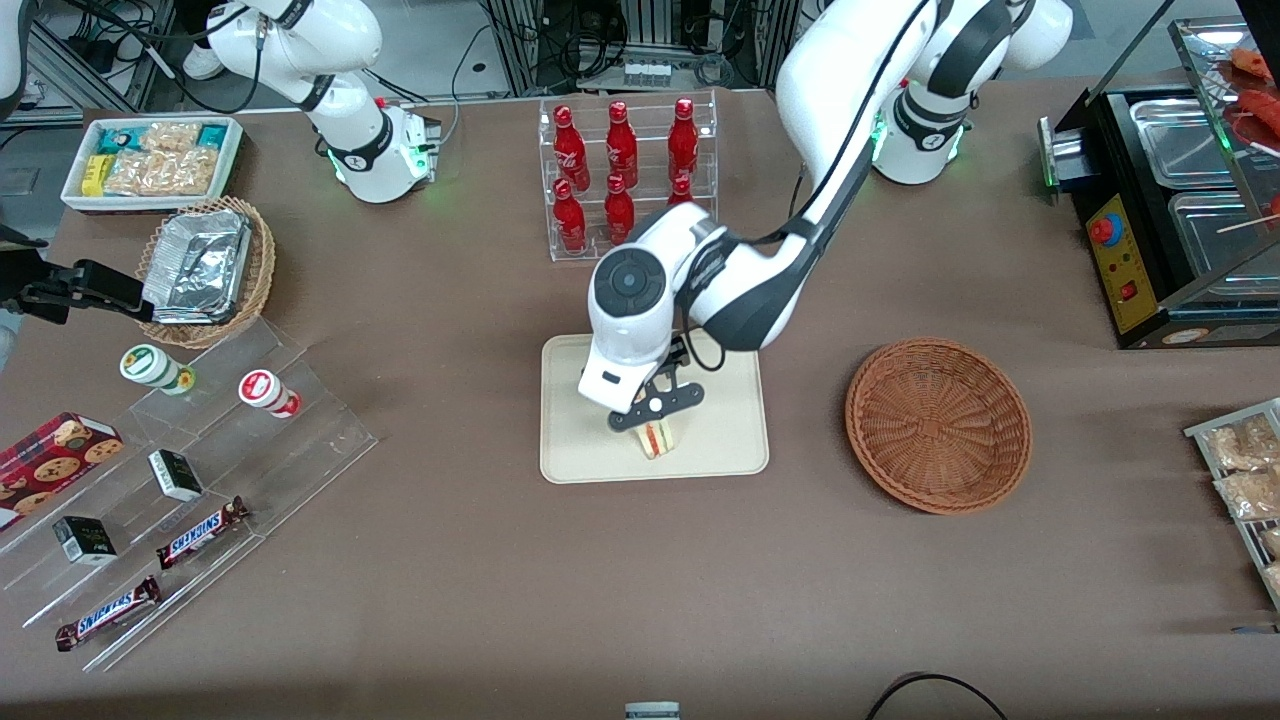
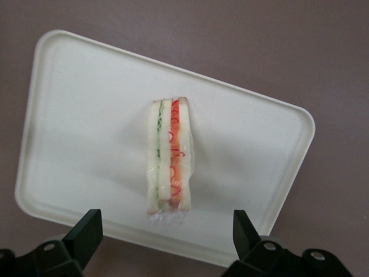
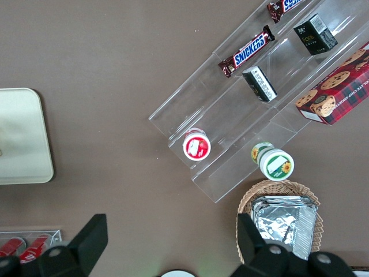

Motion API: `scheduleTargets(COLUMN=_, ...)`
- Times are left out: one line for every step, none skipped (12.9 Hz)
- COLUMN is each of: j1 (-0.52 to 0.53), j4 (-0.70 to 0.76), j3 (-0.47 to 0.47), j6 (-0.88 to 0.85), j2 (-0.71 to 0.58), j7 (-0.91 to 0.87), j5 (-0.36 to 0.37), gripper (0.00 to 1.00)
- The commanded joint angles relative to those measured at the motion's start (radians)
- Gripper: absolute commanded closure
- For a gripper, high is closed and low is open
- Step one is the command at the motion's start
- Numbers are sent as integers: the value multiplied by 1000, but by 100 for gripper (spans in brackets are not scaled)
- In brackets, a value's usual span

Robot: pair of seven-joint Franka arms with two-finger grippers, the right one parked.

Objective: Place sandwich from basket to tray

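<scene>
The sandwich stands on its edge on the cream tray, about in the middle. In the left wrist view the sandwich shows its white bread with green and red filling layers, resting on the tray. My left gripper hangs well above the sandwich with its fingers spread wide and nothing between them. The reddish-brown woven basket sits empty beside the tray, toward the working arm's end of the table.
A clear rack of red bottles stands farther from the front camera than the tray. A clear stepped shelf with snack bars and cups and a tan basket with foil trays lie toward the parked arm's end. A black food warmer stands at the working arm's end.
</scene>
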Motion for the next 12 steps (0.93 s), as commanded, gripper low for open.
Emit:
scheduleTargets(j1=-4, j4=-29, j3=44, j6=-92, j2=-88, j7=31, j5=11, gripper=0)
scheduleTargets(j1=-4, j4=-46, j3=56, j6=-122, j2=-108, j7=25, j5=16, gripper=0)
scheduleTargets(j1=-4, j4=-72, j3=107, j6=-139, j2=-132, j7=45, j5=16, gripper=0)
scheduleTargets(j1=-3, j4=-159, j3=153, j6=-134, j2=-208, j7=163, j5=4, gripper=0)
scheduleTargets(j1=-3, j4=-207, j3=194, j6=-131, j2=-245, j7=224, j5=-3, gripper=0)
scheduleTargets(j1=-3, j4=-248, j3=230, j6=-130, j2=-276, j7=283, j5=-22, gripper=0)
scheduleTargets(j1=-3, j4=-279, j3=269, j6=-130, j2=-301, j7=357, j5=-35, gripper=0)
scheduleTargets(j1=-3, j4=-310, j3=309, j6=-131, j2=-330, j7=429, j5=-56, gripper=0)
scheduleTargets(j1=-3, j4=-346, j3=348, j6=-133, j2=-365, j7=506, j5=-75, gripper=0)
scheduleTargets(j1=-3, j4=-377, j3=374, j6=-134, j2=-397, j7=569, j5=-78, gripper=0)
scheduleTargets(j1=-3, j4=-397, j3=395, j6=-139, j2=-428, j7=644, j5=-78, gripper=0)
scheduleTargets(j1=-3, j4=-411, j3=435, j6=-146, j2=-451, j7=742, j5=-81, gripper=0)
